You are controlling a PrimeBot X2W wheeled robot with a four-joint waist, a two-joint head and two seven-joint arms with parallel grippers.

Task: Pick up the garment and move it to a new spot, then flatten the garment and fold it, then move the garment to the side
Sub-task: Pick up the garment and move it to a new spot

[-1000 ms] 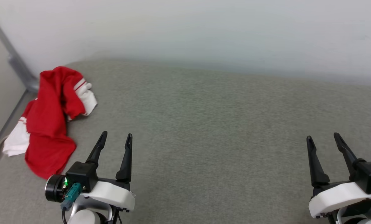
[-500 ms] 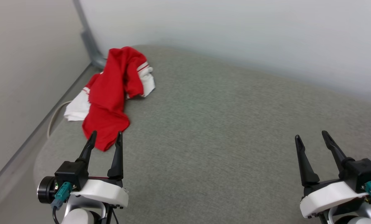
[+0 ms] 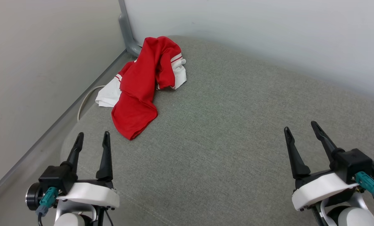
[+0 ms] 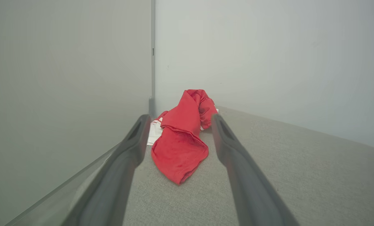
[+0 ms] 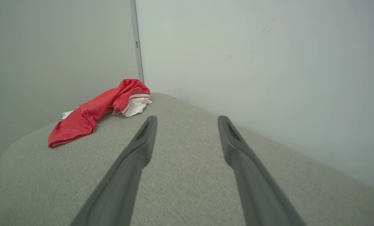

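Note:
The garment (image 3: 141,88) is a red shirt with white, red-striped sleeves, lying crumpled in a long heap at the far left corner of a grey cushioned surface (image 3: 224,131). My left gripper (image 3: 92,139) hovers open near the cushion's left front edge, a short way in front of the garment's nearest red end. In the left wrist view the garment (image 4: 182,138) lies ahead between the spread fingers. My right gripper (image 3: 300,128) is open at the lower right, far from the cloth. From the right wrist, the garment (image 5: 95,110) lies far off to the left.
Pale walls meet in a corner behind the garment, with a grey vertical post (image 3: 127,31) there. A white cable (image 3: 84,102) loops between the cushion's left edge and the wall. The cushion stretches wide to the right of the garment.
The camera has turned left, so the garment now sits nearer the picture's centre. Both grippers stay open and hold nothing.

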